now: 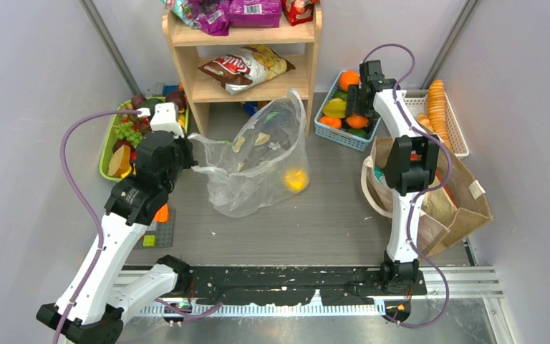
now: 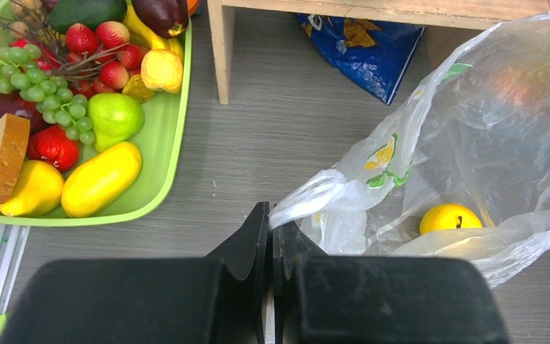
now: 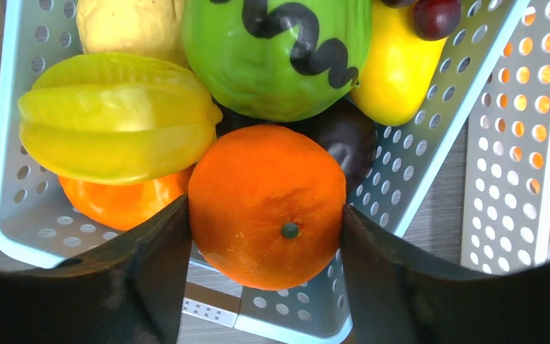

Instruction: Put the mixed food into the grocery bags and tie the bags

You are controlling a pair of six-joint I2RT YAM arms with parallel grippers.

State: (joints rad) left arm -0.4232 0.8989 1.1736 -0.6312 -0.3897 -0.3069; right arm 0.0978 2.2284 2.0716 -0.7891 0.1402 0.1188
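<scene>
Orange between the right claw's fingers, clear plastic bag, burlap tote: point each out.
orange (image 3: 266, 204), right wrist view, centre of peel.
clear plastic bag (image 1: 251, 179), top external view, its front wall.
burlap tote (image 1: 467, 213), top external view, its side panel.

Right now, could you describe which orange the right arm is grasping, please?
Find the blue basket right of the wooden shelf. In it, the orange lies beside the yellow starfruit. Unlike the other orange, the right end effector grips it.

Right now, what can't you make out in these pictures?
1. Tote contents: top view, the right arm covers its mouth.
2. Top-shelf packets: cut off by the top view's upper edge.
3. Blue packet label: left wrist view, shelf board hides its upper part.
</scene>
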